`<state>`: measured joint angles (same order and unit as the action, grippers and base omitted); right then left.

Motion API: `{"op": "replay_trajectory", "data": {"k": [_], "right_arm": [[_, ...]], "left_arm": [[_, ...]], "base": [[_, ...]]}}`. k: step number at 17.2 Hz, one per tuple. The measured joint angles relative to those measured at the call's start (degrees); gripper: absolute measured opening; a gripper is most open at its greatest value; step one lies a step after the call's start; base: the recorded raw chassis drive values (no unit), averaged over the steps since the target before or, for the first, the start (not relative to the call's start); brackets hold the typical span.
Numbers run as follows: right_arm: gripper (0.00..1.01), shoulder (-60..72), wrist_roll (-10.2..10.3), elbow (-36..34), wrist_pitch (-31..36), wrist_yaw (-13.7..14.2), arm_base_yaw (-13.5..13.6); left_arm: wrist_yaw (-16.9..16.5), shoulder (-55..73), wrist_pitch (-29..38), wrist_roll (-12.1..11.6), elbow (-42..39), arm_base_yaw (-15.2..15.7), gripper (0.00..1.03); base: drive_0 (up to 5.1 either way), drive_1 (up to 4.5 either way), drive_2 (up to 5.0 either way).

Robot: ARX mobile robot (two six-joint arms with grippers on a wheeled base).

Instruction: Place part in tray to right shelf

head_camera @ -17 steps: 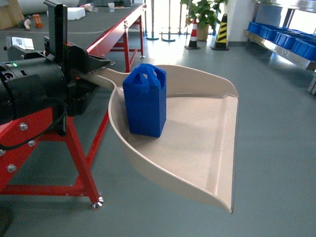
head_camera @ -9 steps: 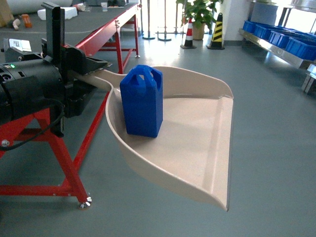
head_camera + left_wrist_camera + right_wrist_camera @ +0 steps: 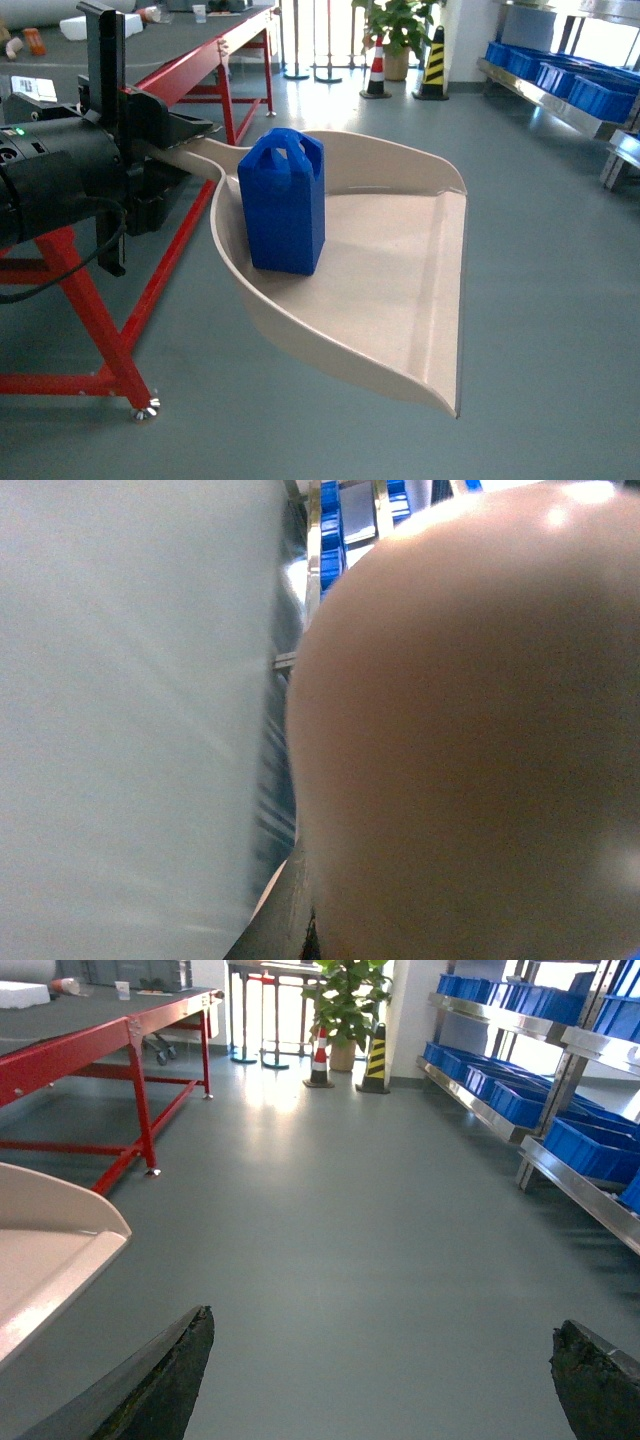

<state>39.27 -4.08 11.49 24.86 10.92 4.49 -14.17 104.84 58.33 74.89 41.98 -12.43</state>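
Part (image 3: 284, 203) stands upright in tray (image 3: 400, 290), frame centre, left pincer (image 3: 185, 140) clamped on the tray's handle; right pincer (image 3: 385, 1375) wide, empty; right shelf (image 3: 560, 85), upper right, not yet reached.

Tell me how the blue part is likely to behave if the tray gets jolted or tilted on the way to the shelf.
The part stands upright and taller than wide, so it probably tips easily. The tray looks glossy, so the part may slide, likely toward the open front lip, which has no wall. It rests near the rear rim, which could stop backward sliding.
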Motion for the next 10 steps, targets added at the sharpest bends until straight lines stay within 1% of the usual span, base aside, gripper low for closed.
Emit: {"op": "replay_trajectory", "data": {"k": [10], "right_arm": [[0.98,0.02,0.0,0.0,-0.02,0.0,0.0]], "left_arm": [[-0.46,0.0,0.13,-0.02,0.0,-0.13,0.19]], "base": [[5.0,-2.48,-2.5]]}}
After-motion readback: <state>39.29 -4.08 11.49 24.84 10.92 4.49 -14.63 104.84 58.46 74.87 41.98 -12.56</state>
